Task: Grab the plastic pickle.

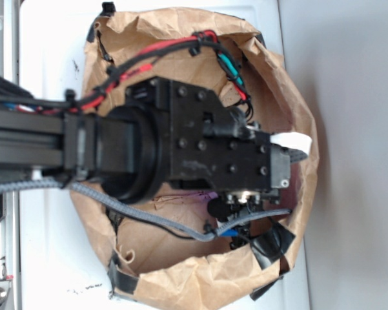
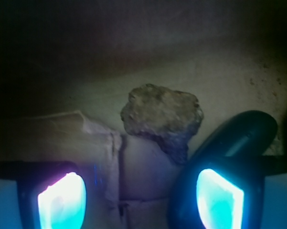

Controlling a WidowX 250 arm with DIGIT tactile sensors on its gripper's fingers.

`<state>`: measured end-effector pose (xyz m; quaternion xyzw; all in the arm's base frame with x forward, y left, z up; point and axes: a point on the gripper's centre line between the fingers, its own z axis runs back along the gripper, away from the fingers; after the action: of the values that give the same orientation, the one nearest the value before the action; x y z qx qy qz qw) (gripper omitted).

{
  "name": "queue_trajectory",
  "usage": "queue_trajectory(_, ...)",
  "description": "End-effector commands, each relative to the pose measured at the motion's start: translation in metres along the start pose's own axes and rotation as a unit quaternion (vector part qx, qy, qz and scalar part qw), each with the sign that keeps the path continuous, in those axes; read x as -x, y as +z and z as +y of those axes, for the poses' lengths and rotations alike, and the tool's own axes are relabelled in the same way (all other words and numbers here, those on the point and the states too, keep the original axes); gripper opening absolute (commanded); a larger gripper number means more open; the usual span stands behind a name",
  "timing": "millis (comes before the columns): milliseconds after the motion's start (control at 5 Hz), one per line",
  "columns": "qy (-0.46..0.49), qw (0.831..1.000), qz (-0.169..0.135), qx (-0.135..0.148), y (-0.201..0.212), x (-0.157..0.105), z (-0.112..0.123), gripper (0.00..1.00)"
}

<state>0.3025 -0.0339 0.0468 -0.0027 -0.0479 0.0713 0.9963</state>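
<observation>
In the wrist view the plastic pickle is a glossy dark oblong lying slanted at the lower right. Its upper end points to the right and its lower end runs down behind my right fingertip. My gripper is open, with a wide gap between its glowing pads and only the bag's paper floor and part of the pickle's lower end between them. I cannot tell whether the pickle touches the right finger. In the exterior view the arm's wrist block reaches down into the brown paper bag and hides both fingers and pickle.
A rough, fuzzy grey-looking lump sits on the bag floor just ahead of the gap. A paper seam runs between the fingers. The bag's crumpled walls surround the arm. Red and black cables drape over the wrist, and black tape holds the rim.
</observation>
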Motion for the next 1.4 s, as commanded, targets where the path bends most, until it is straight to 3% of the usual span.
queue_trajectory(0,0.005,0.999,-0.033,0.036,0.019,-0.011,0.006,1.0)
queue_trajectory(200,-0.034,0.995,-0.053,0.078,0.055,0.001,0.025,1.0)
queue_trajectory(400,-0.043,0.992,-0.052,0.102,0.105,0.003,0.063,1.0)
queue_trajectory(800,-0.035,0.995,-0.043,0.085,0.091,-0.013,0.077,1.0)
queue_trajectory(1200,-0.064,0.996,-0.029,0.057,0.056,-0.013,0.055,1.0)
